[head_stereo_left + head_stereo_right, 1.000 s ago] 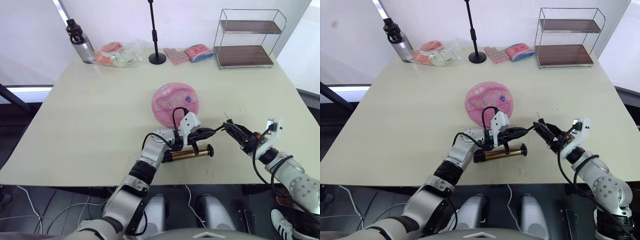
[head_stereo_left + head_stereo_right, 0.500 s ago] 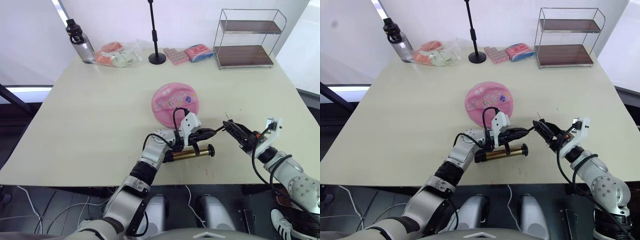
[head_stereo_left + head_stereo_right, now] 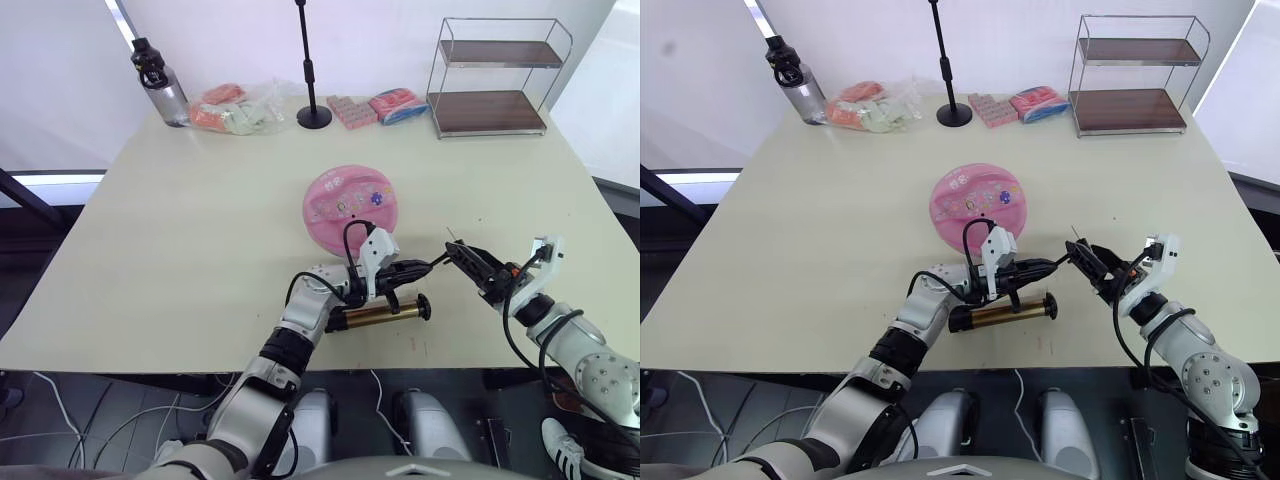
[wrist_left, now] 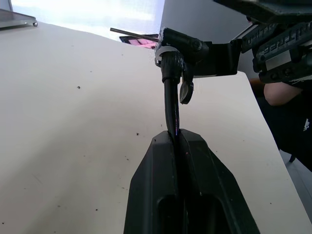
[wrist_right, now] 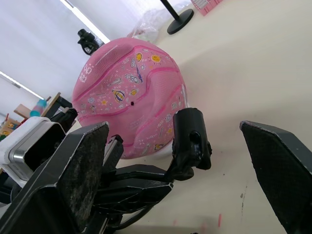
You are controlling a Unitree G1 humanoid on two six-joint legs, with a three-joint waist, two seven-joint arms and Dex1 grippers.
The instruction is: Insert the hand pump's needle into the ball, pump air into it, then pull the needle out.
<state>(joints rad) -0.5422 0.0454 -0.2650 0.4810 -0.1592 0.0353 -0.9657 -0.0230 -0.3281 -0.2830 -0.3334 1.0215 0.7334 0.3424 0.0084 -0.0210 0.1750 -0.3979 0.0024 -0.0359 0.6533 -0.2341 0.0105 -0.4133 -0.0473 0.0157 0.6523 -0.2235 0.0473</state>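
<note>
Head view: the left gripper reaches in low over the near table, forearm angled right, fingers pressed on the thin black hose just above the hand pump, which lies flat near the front edge. The right gripper points left toward it, fingers spread, at the needle fitting. The ball sits mid-table, just beyond both, with open tabletop on its left.

Left wrist view: both fingers pinch the hose, which runs to the black fitting, needle pointing sideways.

Right wrist view: wide-spread pads flank that fitting; the ball looms close behind.
</note>
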